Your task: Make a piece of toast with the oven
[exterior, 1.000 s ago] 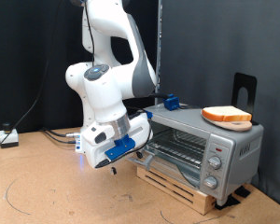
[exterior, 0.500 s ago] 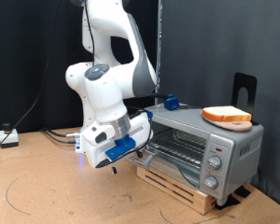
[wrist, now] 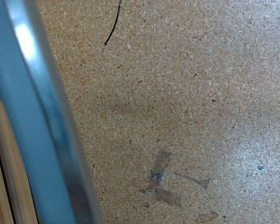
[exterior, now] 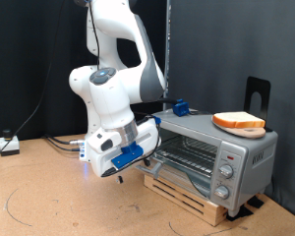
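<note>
The white arm (exterior: 113, 88) bends down on the left of the exterior view, and its gripper (exterior: 138, 165) sits low at the left front of the oven (exterior: 208, 152), right at the edge of the dropped glass door (exterior: 159, 160). The hand has a blue-marked body, its fingers are open, and nothing can be seen held between them.

The oven is a silver-grey box on the right of the scene, resting on a wooden slatted base (exterior: 192, 196). Its door hangs open, and the wire rack (exterior: 192, 147) shows inside with nothing visible on it. Knobs (exterior: 226, 167) line the panel on its right side.

The piece of toast (exterior: 238, 122) lies flat on a round light wooden board (exterior: 248, 132) on top of the oven, toward its right end, well apart from the gripper. A small blue item (exterior: 179, 108) sits on the far left part of the oven's top, and a dark upright stand (exterior: 257, 98) rises behind the toast.

The wrist view looks down at the speckled chipboard table top (wrist: 196, 93), with a blurred bluish edge (wrist: 42, 103) crossing one side, wooden slats (wrist: 5, 168) just beyond it, a thin black cable (wrist: 113, 26), and a scuffed grey mark (wrist: 161, 179) on the board
</note>
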Available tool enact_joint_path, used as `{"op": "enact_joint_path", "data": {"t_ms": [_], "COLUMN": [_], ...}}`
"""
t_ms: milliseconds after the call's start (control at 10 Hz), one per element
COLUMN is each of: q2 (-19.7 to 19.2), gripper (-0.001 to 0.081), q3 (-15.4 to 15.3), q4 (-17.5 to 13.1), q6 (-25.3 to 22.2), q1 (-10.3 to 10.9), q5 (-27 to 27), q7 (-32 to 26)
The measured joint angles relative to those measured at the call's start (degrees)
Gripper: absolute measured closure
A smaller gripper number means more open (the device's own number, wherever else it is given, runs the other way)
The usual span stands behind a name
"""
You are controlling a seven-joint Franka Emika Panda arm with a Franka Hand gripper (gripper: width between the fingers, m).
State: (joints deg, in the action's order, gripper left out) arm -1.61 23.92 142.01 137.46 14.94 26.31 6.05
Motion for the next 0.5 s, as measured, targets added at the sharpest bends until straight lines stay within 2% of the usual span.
{"op": "enact_joint_path", "data": {"t_ms": [500], "q2": [0.7], "gripper": [-0.0001], "q3": [0.0], "q4": [0.0], "q6": [-0.7], "q1": [0.0], "q5": [0.1], "q7": [-0.2]}}
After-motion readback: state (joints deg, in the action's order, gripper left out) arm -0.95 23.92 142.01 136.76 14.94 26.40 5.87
